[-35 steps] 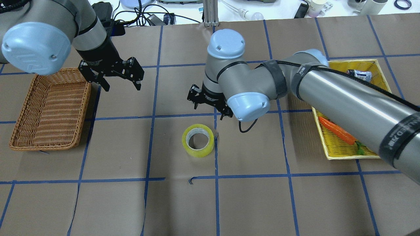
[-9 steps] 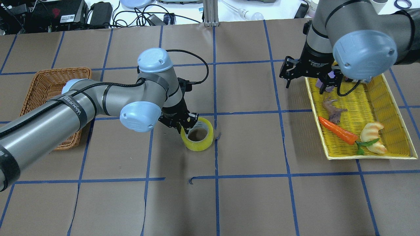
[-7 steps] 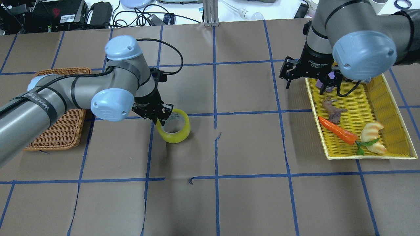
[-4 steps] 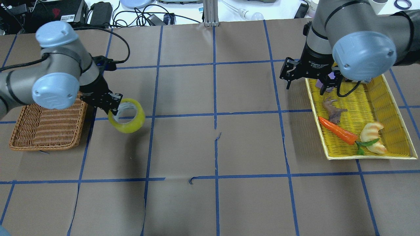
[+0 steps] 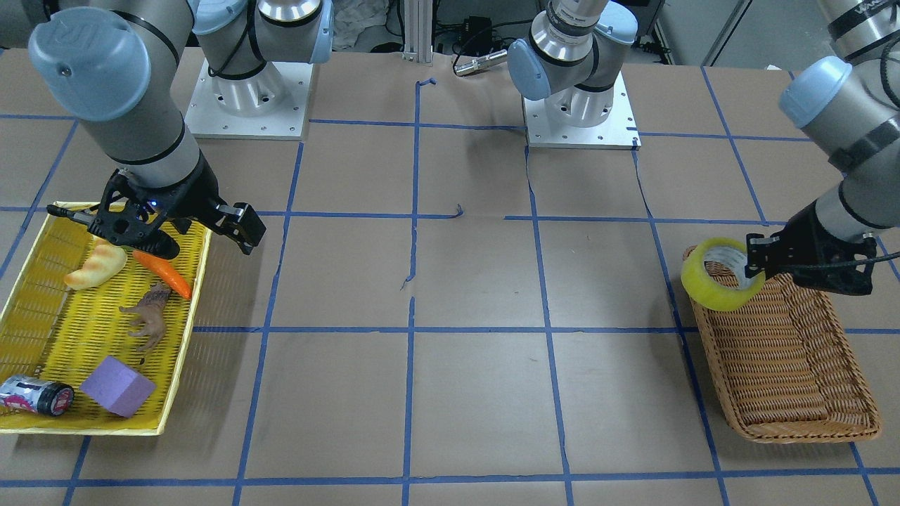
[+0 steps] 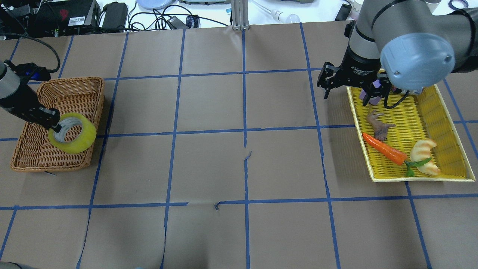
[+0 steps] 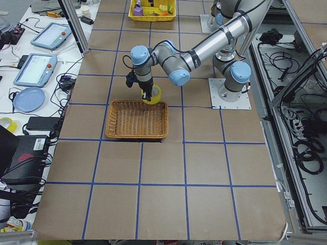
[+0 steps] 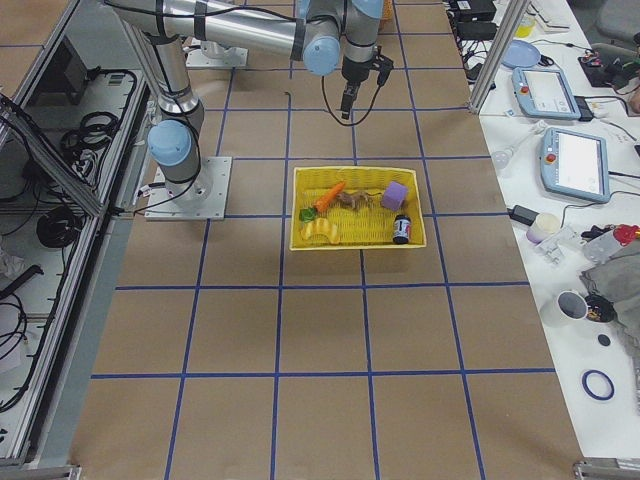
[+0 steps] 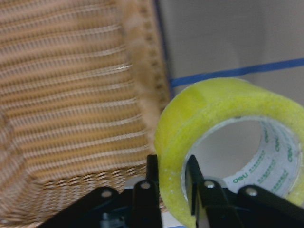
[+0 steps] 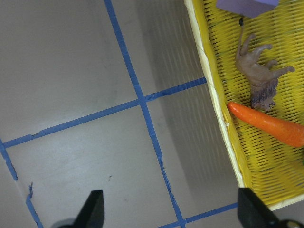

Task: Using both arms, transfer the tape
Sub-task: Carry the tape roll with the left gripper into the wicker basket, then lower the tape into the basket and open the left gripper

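Note:
The yellow tape roll (image 6: 80,144) hangs in my left gripper (image 6: 56,127), which is shut on the roll's wall, one finger inside the core and one outside. The roll sits above the wicker basket (image 6: 101,97), at the basket's edge nearest the table's middle. The front view shows the tape (image 5: 710,292) and left gripper (image 5: 754,261) the same way. The left wrist view shows the tape (image 9: 228,102) beside the basket's rim (image 9: 142,95). My right gripper (image 6: 347,98) is open and empty at the yellow tray's inner edge; it also shows in the front view (image 5: 204,246).
The yellow tray (image 6: 410,178) holds a carrot (image 6: 384,149), a croissant (image 6: 424,153), a toy lion (image 6: 379,125), a purple block (image 5: 116,385) and a small can (image 5: 35,395). Blue tape lines grid the brown table cover. Cables and gear lie beyond the far edge.
My left arm took hold of the tape at the table's middle and carried it left to above the basket. My right arm had drawn back to the tray and has stayed still since.

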Controlling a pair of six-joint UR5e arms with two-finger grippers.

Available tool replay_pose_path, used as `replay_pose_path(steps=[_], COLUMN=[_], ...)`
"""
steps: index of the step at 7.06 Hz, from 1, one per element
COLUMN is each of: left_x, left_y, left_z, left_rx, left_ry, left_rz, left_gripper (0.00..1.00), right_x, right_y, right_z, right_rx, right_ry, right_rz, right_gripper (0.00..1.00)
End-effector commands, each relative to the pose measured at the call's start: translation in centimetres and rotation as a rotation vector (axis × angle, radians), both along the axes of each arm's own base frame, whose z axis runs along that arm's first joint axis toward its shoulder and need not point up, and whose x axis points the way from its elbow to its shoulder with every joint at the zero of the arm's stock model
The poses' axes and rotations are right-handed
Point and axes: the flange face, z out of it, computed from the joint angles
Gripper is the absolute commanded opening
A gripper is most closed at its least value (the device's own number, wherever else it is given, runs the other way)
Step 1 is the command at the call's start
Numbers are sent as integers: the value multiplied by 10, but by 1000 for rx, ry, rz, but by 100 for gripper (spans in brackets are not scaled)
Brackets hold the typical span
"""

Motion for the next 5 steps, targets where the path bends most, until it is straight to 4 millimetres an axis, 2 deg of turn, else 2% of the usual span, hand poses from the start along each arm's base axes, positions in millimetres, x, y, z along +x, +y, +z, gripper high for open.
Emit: replay_pose_path(steps=[1, 2, 3, 5], left_x=[51, 55, 62, 74], left_y=[13, 6, -3, -22], left_z=[-12, -20, -30, -58], left_rx=[-5, -30, -67, -145], left_ry=[10, -4, -28, -59], left_rz=[-17, -15, -8, -7], left_gripper=[0, 0, 0, 0], right_x=[9, 11, 9, 7], right_y=[11, 17, 20, 20], right_z=[19, 31, 35, 34], right_rx=[-37, -52, -59, -57], right_ry=[-54, -72, -72, -60], right_rz=[10, 10, 7, 18], right_gripper=[100, 100, 100, 100])
